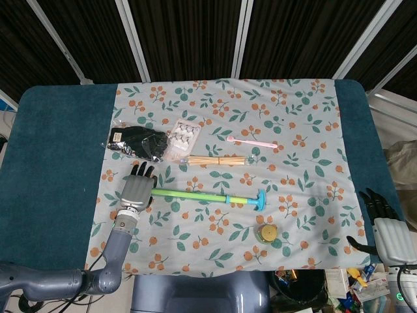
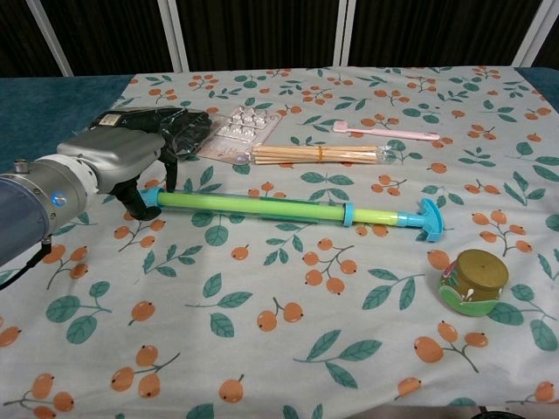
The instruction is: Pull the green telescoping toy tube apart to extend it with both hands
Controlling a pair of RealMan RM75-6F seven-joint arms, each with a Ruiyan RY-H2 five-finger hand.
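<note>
The green telescoping tube [image 1: 192,194] [image 2: 253,206] lies flat on the floral cloth, running left to right. It has a blue cap at its left end and a blue T-handle [image 1: 260,199] [image 2: 430,218] at its right end. A short stretch of the inner section shows past the blue collar [image 2: 347,213]. My left hand [image 1: 137,189] [image 2: 113,166] sits at the tube's left end with thumb and index finger bent around the blue cap. My right hand [image 1: 384,225] is off the table's right edge with fingers spread and nothing in it; the chest view does not show it.
Behind the tube lie a black pouch [image 1: 140,141] [image 2: 179,131], a clear blister pack [image 1: 182,137] [image 2: 240,127], a bundle of wooden sticks [image 1: 215,160] [image 2: 319,154] and a pink stick [image 1: 254,141] [image 2: 384,132]. A small gold-lidded jar [image 1: 268,233] [image 2: 472,281] stands in front of the T-handle.
</note>
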